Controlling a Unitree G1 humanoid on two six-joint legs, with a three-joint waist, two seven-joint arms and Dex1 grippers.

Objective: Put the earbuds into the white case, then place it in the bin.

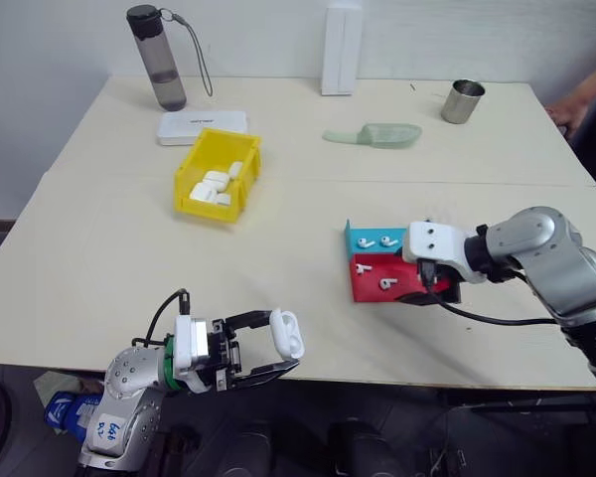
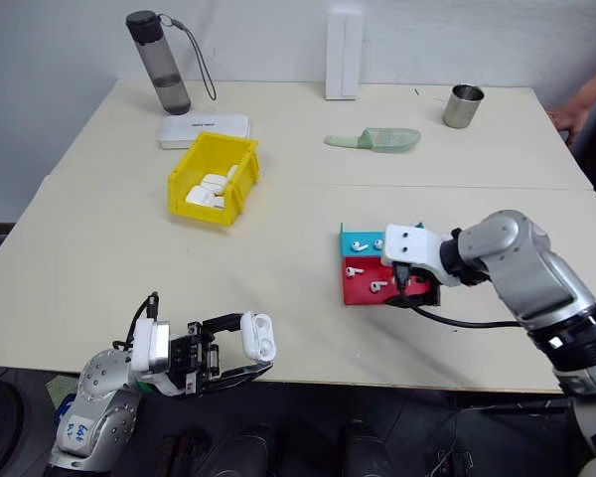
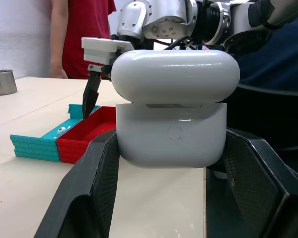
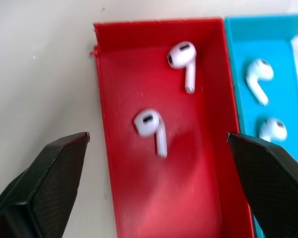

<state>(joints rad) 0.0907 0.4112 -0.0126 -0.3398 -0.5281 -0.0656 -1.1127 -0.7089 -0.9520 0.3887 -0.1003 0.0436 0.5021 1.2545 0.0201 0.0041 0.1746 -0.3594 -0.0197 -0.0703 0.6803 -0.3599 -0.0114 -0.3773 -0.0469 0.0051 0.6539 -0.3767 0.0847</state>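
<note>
Left pincer (image 1: pixel 270 350) clamping white case (image 1: pixel 287 334), right pincer (image 1: pixel 424 289) over red-and-blue tray (image 1: pixel 360 260)

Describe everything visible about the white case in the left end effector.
The white case is a glossy, rounded plastic pebble with a hinged lid, folded back wide open. A faint round mark sits on its front. The left end effector clamps it upright between two black fingers, off the near table edge, touching nothing else.

We count four earbuds (image 4: pixel 150 124): two in the red tray (image 4: pixel 139 208), two in the blue tray (image 4: pixel 288 64). We see one yellow bin (image 1: pixel 192 169) holding several white cases (image 1: pixel 216 181), and one more white case (image 3: pixel 175 114).
</note>
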